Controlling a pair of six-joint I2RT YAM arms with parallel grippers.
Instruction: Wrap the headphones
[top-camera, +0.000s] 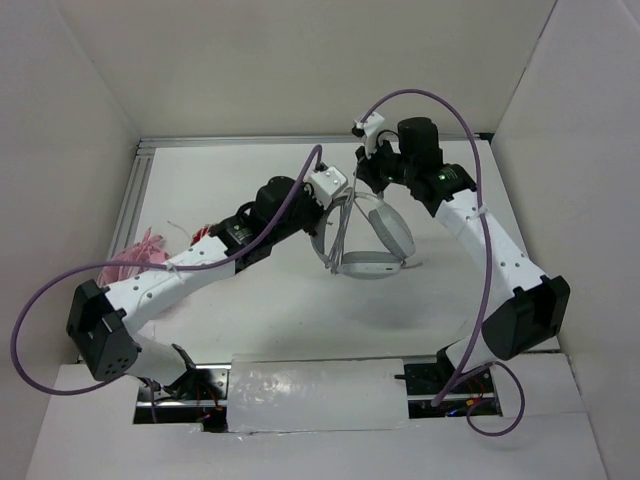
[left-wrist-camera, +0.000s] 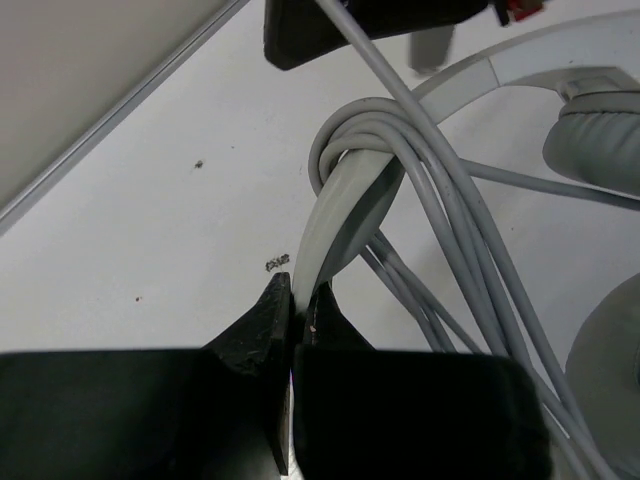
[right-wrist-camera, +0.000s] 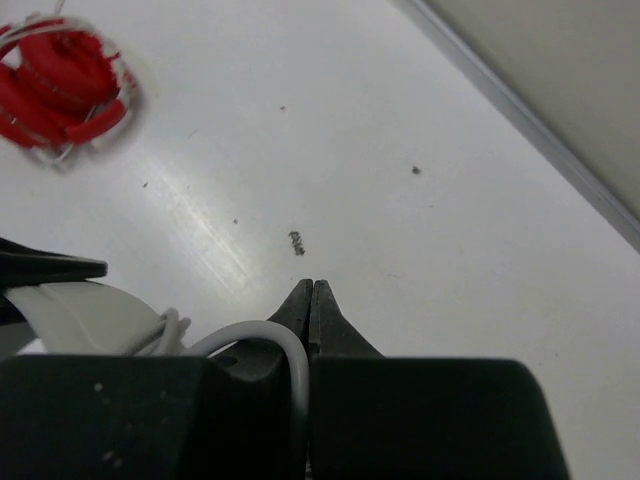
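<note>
Pink object (top-camera: 140, 255) and red object (right-wrist-camera: 60, 85) well apart from headphones (top-camera: 380, 262).

Headphones (left-wrist-camera: 590, 140) partly beyond left-wrist frame edge

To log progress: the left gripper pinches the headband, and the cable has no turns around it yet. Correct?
No. The left gripper does pinch the headband, but the cable already makes several turns around it; the left wrist view shows this.

White, light-grey headphones (top-camera: 372, 266); red rounded object (right-wrist-camera: 62, 85); pink object (top-camera: 140, 252); white table (top-camera: 280, 310)
</note>
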